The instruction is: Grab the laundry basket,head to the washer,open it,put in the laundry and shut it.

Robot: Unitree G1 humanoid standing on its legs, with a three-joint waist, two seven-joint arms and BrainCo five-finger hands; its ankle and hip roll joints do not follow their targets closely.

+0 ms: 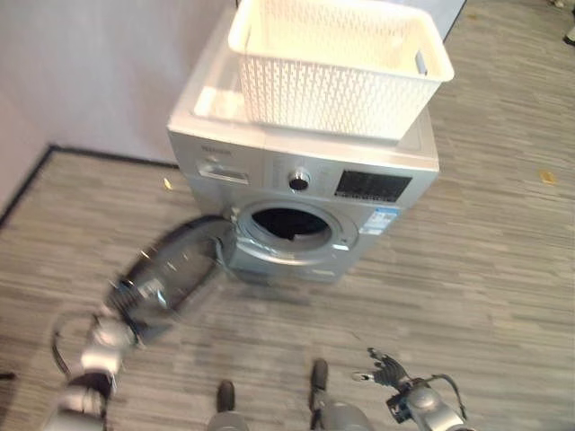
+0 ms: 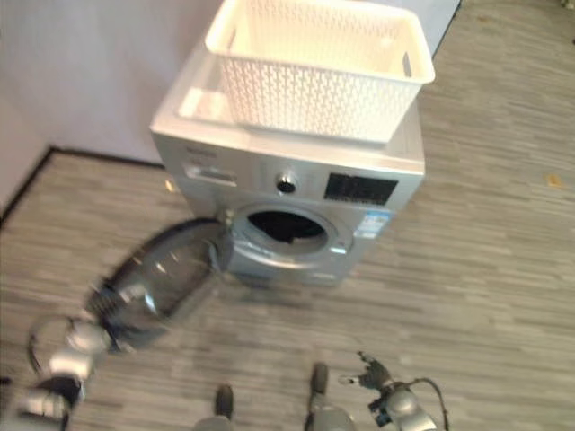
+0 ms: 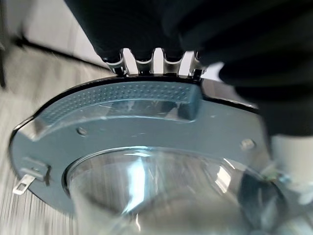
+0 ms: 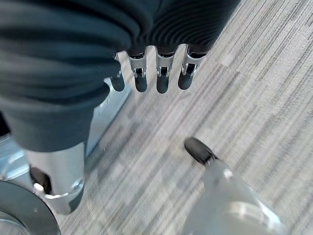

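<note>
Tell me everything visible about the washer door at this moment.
The washer door is round, with a grey frame around a bulging clear window. It stands swung wide open to the left of the drum opening, hinged at that side. The left hand is at the door's outer rim; I cannot tell its grip.

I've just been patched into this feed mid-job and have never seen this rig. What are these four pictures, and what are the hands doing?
The two wide pictures come from the robot's head, looking down. They show a silver washer with its round door swung open, and a white laundry basket resting on top of the washer. Something dark lies inside the drum; I cannot tell what.

The other two are wrist cameras, looking along each hand. The left hand is at the door's rim, its fingers hidden behind the edge, so I cannot tell its grip. The right hand hangs low above the striped floor, fingers relaxed, holding nothing.
</note>
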